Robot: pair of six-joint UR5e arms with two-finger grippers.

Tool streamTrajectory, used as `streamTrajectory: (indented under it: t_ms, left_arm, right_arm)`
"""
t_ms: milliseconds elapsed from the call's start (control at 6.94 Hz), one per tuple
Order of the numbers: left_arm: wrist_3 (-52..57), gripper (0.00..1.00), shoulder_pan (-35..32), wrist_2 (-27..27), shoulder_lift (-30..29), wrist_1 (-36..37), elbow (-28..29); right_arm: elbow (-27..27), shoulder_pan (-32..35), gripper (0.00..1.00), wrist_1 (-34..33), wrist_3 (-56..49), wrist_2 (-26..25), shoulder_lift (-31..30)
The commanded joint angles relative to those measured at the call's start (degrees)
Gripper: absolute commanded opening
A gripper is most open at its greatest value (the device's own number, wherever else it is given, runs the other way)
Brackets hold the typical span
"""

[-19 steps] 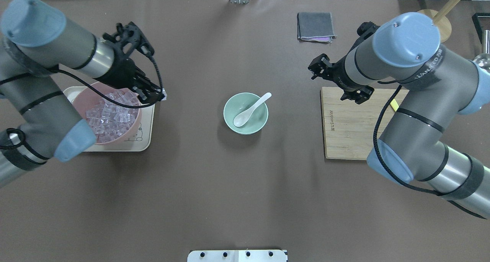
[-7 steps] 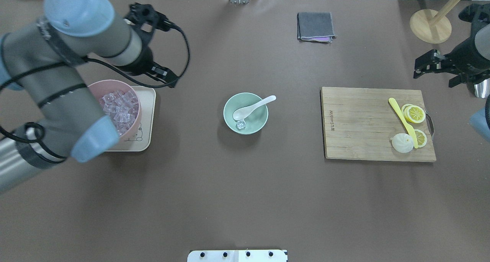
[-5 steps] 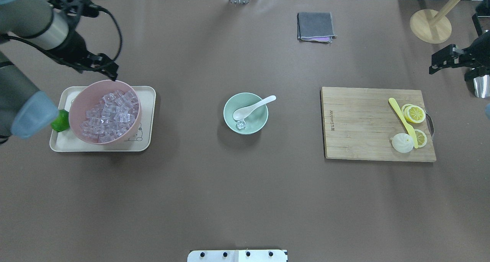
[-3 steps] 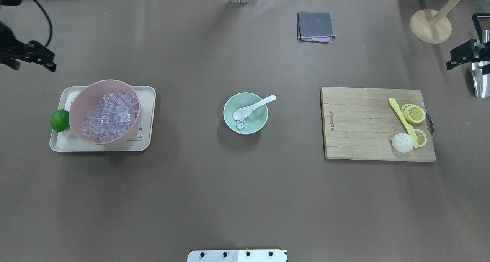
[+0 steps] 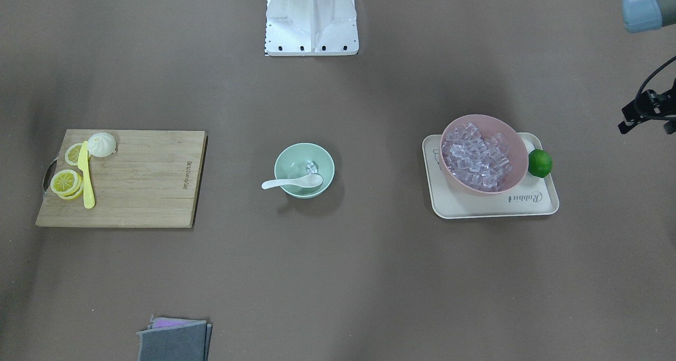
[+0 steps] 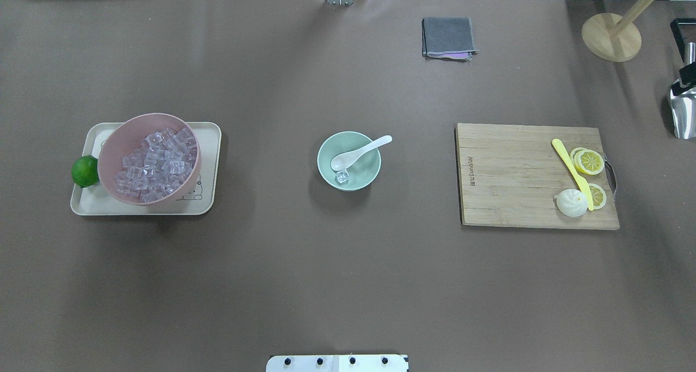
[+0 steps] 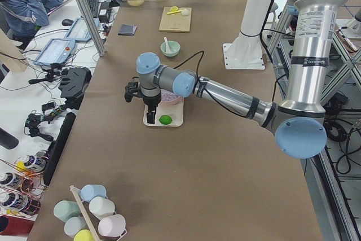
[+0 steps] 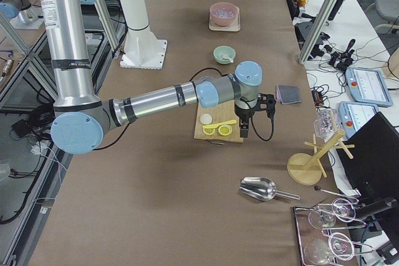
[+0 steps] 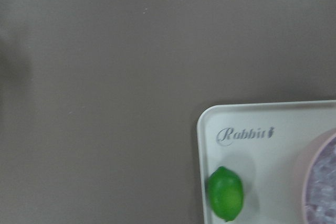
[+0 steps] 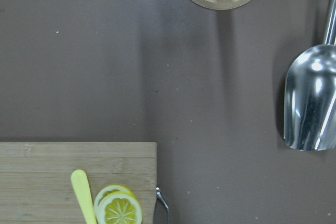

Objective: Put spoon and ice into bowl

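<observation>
Both arms sit out toward the table ends, the left gripper open. The left gripper [image 7: 150, 115] is cut by the frame edge in the front cam but shows open in the side cam. Not so w/ the right gripper [image 8: 243, 132]: only a dark sliver at the overhead's right edge, small in the side view, state unreadable. Neither wrist cam shows its own fingers. Left wrist cam catches just a corner of the tray [image 9: 273, 166], the lime [image 9: 226, 192] and a blurred slice of the pink bowl [image 6: 117, 141].

Bowl [image 6: 328, 153] sits mid-table, well apart from both grippers. Spoon [image 6: 360, 152]: scoop inside the bowl, handle leaning over the rim and poking out. One ice cube [image 6: 342, 177] lies on the bowl floor just beside the scoop; touching or not, unclear. The ice heap [image 6: 157, 162] fills the pink bowl on the tray, near the left gripper, which hangs by the tray's lime end. Right gripper hangs by the handle end of the cutting board [image 6: 511, 176].
</observation>
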Motion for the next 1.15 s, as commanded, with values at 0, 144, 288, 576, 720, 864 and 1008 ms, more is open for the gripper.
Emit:
streamTrajectory:
  t_ms: [0, 144, 288, 576, 720, 864, 1008]
  left_arm:
    - [3.5, 0.98, -2.9, -0.1, 2.9, -2.0, 2.9]
    - [3.5, 0.98, -2.9, -0.1, 2.9, -2.1, 4.8]
    - [3.5, 0.98, -2.9, -0.3, 2.9, -2.0, 5.3]
    - [9.0, 0.98, -3.0, -0.4, 2.9, -2.0, 5.8]
    - [8.9, 0.98, -3.0, -0.3, 2.8, -1.9, 6.0]
    - [8.7, 0.98, -3.1, -0.4, 2.8, -1.6, 5.9]
    - [8.8, 0.98, -3.9, -0.4, 2.7, -1.7, 5.8]
  right_arm:
    - [-3.0, 3.2, 1.0, 0.0, -7.2, 0.4, 0.0]
    - [-3.3, 4.5, 1.0, 0.0, -8.0, 1.4, -0.1]
    - [-3.3, 4.7, 1.0, 0.0, -8.1, 2.0, -0.5]
    - [-3.5, 4.7, 1.0, 0.1, -8.1, 1.9, -0.6]
    - [-3.5, 4.7, 1.0, 0.1, -10.0, 1.9, -0.9]
    - [-3.1, 4.7, 1.0, 0.1, -11.2, 2.0, -1.4]
    - [-3.4, 4.7, 1.0, 0.1, -11.3, 1.9, -1.6]
